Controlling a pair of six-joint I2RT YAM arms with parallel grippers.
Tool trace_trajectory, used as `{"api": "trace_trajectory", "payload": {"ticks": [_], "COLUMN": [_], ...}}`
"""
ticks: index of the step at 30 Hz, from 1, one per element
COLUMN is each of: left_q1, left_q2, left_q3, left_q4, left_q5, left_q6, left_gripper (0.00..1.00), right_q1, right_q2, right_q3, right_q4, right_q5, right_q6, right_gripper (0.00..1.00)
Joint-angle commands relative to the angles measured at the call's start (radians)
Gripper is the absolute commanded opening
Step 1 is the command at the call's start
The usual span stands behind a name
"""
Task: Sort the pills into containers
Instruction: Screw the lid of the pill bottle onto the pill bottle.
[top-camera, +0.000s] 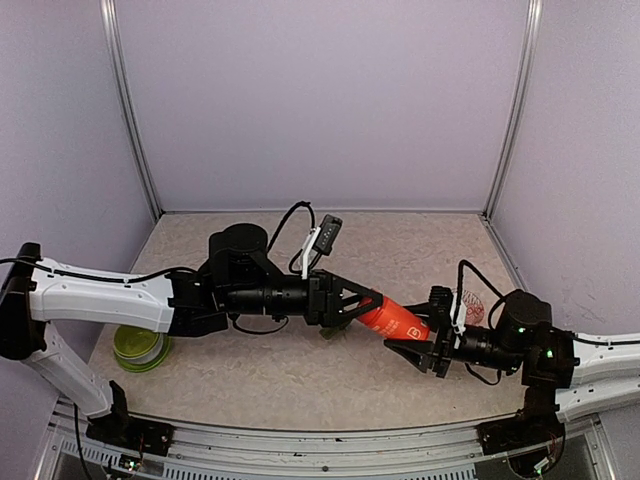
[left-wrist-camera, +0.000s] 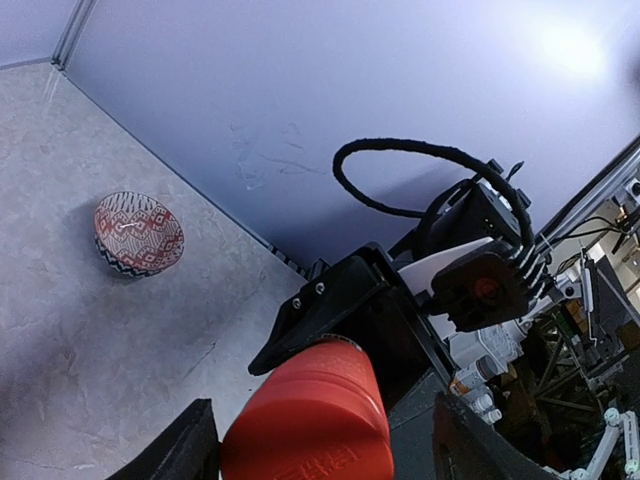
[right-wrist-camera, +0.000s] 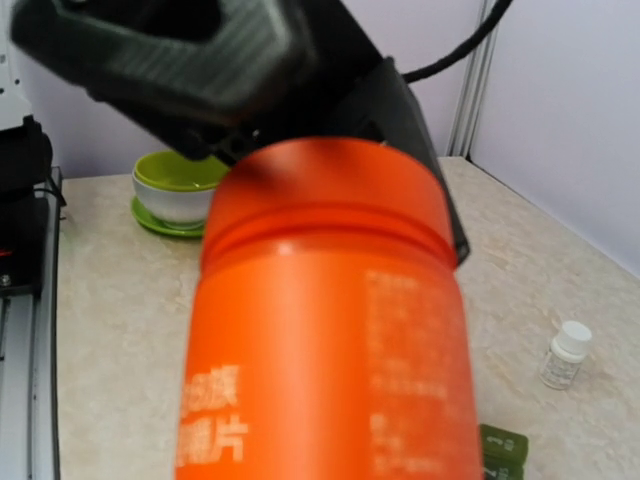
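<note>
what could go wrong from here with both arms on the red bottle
The red bottle is held tilted over the table, right gripper on its base, left gripper loose around the cap. If the cap comes off like this, contents may spill. A slip could drop it near the green containers.

soft bright light, red bottle (right-wrist-camera: 320, 330) blurred

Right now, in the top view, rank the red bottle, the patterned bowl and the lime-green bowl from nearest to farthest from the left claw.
From the left claw:
1. Red bottle: its cap end sits between the claw's fingers.
2. Patterned bowl: off to the claw's right, partly hidden.
3. Lime-green bowl: far to the left, on the near side.
</note>
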Motion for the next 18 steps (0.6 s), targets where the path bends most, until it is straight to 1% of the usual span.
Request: {"api": "trace_trajectory", "payload": {"ticks": [1,7,9,13,14,18], "left_q1": [0.002,0.002,0.002,0.002,0.002,0.002], "left_q2": [0.021,0.037,0.037,0.037,0.038,0.042], "left_q3": [0.040,0.041,0.038,0.037,0.035,0.035], "left_q4": [-0.012,-0.014,-0.011,-0.004,0.000,0.014], "left_q5": [0.051,0.081,0.082,0.087,0.090,0.109], "left_q6": [0.006,0.002,0.005,0.009,0.009,0.020], "left_gripper": [0.68,0.55,0.54,0.48,0.46,0.42], "right_q1": [0.008,0.009,0.009,0.009,0.009,0.009], "right_q2": [-0.004,-0.002,0.000,0.005,0.006,0.005], "right_q3": [-0.003,-0.006,-0.006,-0.007,-0.007,-0.009], "right_q4": [-0.005,0.003,0.002,0.005,0.007,0.034], "right_q5": [0.024,0.060,0.064,0.074,0.097,0.110], "right_q6": [-0.016,-0.012,-0.013,-0.009,-0.005,0.046], "right_gripper": [0.00,0.00,0.00,0.00,0.00,0.00]}}
